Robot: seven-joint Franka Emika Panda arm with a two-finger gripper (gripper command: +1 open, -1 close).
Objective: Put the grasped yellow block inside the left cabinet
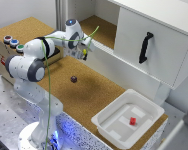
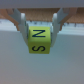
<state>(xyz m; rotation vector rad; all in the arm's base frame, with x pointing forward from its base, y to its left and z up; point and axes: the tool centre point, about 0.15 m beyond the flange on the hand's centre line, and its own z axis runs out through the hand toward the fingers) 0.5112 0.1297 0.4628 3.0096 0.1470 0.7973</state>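
Arm bent forward, hand (image 1: 85, 53) clamped, fingers (image 2: 21, 22) narrowly apart.

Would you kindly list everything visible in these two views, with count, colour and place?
yellow block: one, yellow with black letters, between the gripper's fingers
left cabinet: one, white walls, cork-brown floor, no door, beyond the gripper
cabinet door: one, white with black handle, at the exterior view's right
maroon lump: one, dark, on the cork tabletop
tray: one, white, near edge
red block: one, inside the tray
buttons: three, on a box at the exterior view's left
gripper: one, shut on the block
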